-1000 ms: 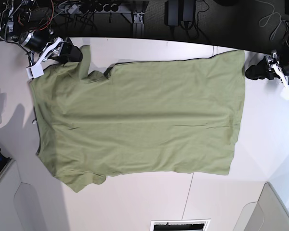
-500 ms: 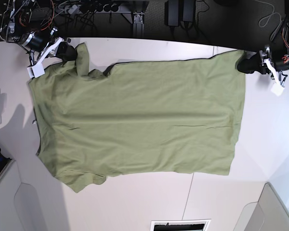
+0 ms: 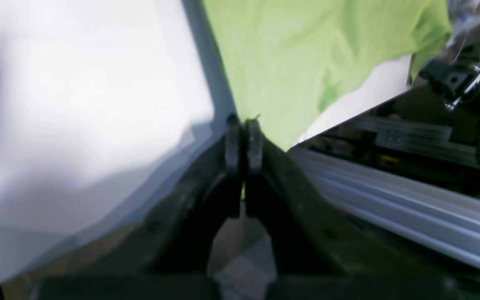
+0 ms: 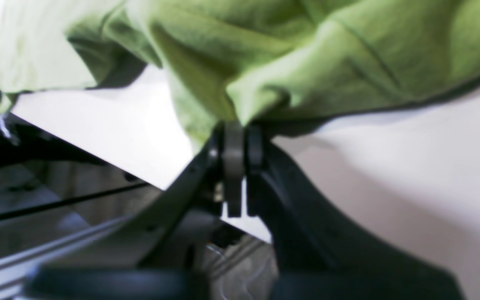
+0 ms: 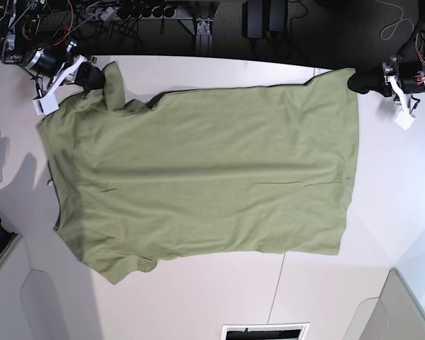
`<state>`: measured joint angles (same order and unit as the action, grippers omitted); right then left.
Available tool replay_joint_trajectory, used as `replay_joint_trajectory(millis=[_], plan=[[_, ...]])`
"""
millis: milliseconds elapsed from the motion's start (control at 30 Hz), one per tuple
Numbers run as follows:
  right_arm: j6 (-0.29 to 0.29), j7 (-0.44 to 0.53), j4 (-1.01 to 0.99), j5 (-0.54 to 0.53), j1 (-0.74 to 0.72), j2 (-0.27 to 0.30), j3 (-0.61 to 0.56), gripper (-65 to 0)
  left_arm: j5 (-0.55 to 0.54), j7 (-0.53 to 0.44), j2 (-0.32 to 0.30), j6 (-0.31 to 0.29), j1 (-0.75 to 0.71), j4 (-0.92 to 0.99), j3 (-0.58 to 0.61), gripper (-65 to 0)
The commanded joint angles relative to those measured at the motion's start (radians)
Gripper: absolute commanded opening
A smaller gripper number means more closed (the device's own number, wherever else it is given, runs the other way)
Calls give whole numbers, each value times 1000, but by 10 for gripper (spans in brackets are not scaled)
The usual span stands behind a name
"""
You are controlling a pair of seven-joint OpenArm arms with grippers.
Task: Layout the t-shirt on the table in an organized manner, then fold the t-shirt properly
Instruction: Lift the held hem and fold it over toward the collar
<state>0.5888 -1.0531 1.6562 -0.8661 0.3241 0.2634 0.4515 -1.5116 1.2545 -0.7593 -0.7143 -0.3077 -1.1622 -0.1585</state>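
Base view: the shirt (image 5: 205, 170) lies spread nearly flat across the desk (image 5: 198, 304), its length running side to side and the sleeve end at this view's left. The layout looks mostly done — only the far sleeve is rucked up, and a near sleeve sticks out at the lower left. No fold has been made yet, so the folding is all still ahead. The right pincer (image 5: 93, 76) sits at the far left corner, on the bunched sleeve; the left pincer (image 5: 359, 82) sits at the far right corner, on the hem. Both arms reach in low from the desk's back edge, well apart, one at each end of the far side.

Left wrist view: the left pincer (image 3: 243, 137) is closed tight, jaws together, pinching the very corner of the shirt (image 3: 306, 62) where it comes to a point at the desk's edge.

Right wrist view: the right pincer (image 4: 240, 143) is likewise clamped shut — a thick gather of shirt (image 4: 306, 58) is caught at its tips, the cloth lifted and draped in folds above the desk (image 4: 411, 166).
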Motion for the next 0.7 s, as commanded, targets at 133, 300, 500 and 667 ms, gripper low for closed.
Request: replay_joint_trajectory(millis=[133,300,500,667], plan=[[3,2,40,-33,0,74,46,-650,28,52,-68,16,-8,-71,-5,-650],[3,2,120,-47,0,86,122,-650,28,44,-72,16,-5,-179,-30,-650],[14,27,154,-54,-47,88,164,-650,64,-10,-65,16,51,-239,-78,-650],[17,37,119,-46,-152,89,161,-650,211,-101,-29,16,138,-237,-77,-650]])
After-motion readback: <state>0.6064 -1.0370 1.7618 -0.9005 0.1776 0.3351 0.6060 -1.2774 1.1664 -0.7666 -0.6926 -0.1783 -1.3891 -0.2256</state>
